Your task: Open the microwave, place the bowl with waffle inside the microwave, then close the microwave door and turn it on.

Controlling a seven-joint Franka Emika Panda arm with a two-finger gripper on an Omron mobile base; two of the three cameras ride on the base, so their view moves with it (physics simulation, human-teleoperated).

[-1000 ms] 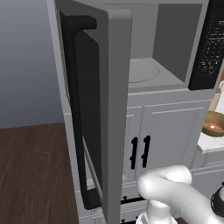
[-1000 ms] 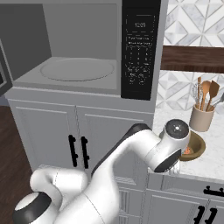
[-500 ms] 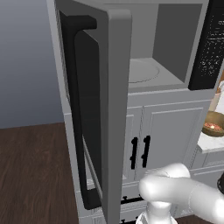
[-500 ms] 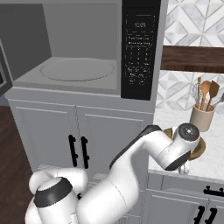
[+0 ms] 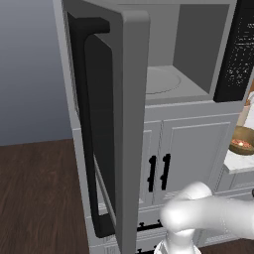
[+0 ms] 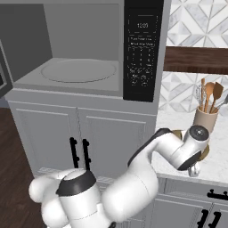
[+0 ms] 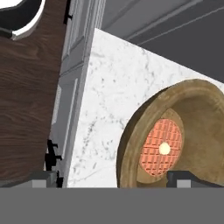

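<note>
While the microwave door stands wide open, the bowl sits right of the microwave. Rightward, the tool hangs over the table. Handward, its spread fingers straddle the bowl's near rim.

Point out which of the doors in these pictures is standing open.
The microwave door, grey-framed with dark glass and a long black bar handle, swung wide to the left. The white cabinet doors beneath, with short black handles, are all shut.
</note>
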